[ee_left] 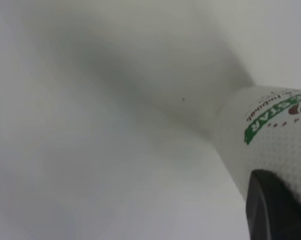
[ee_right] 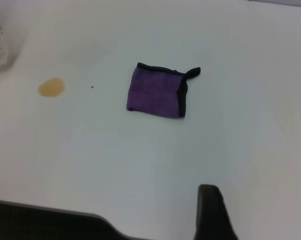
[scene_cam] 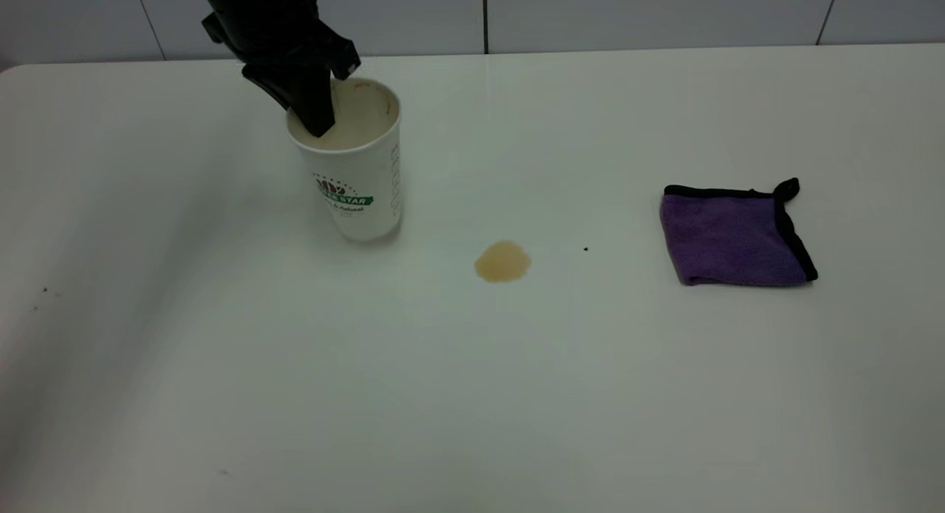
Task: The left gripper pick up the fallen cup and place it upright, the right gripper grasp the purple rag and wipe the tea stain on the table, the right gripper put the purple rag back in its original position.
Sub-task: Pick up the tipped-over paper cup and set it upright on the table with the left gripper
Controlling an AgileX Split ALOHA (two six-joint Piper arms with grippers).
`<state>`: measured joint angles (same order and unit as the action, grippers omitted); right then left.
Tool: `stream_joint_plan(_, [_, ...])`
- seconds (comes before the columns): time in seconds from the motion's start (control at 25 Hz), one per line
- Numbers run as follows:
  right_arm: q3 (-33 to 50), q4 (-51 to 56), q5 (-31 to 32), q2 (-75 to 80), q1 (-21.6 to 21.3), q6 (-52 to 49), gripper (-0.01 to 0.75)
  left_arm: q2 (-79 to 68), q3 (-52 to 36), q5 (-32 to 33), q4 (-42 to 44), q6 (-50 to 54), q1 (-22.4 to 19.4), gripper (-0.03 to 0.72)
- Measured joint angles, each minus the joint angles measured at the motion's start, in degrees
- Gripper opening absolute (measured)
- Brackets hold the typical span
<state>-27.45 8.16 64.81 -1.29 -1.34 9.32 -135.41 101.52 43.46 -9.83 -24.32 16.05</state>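
The left pincer (scene_cam: 314, 103) is showing matte black, chunky angular housing tapering into a flat, blade-like finger. The right pincer's finger (ee_right: 213, 212) is looking black with a rounded tip.

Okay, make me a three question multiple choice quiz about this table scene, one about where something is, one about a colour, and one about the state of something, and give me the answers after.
1. Where is the tea stain?
A. Between the cup and the purple rag
B. Under the purple rag
C. Inside the cup

2. What colour is the trim on the purple rag?
A. White
B. Black
C. Green

3. How does the cup stand?
A. On its side
B. Mouth down
C. Upright, mouth up

Answers:
1. A: the blot lies on the bare table, cup to one side, rag to the other.
2. B: a black edge and corner loop border the cloth.
3. C: its open rim faces up, with one finger of the left gripper reaching inside it.

The right gripper is away from the rag, only partly in view.
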Motion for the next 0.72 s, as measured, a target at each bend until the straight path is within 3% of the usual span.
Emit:
stream_joint_plan(0.52, [0.0,0.0,0.0,0.0,0.0,0.0,0.498,-2.5,0.0,-0.5,0.7,0.9,0.0,-0.007])
stream_joint_plan(0.72, [0.0,0.0,0.0,0.0,0.0,0.0,0.498,-2.5,0.0,-0.5,0.8,0.9,0.0,0.089])
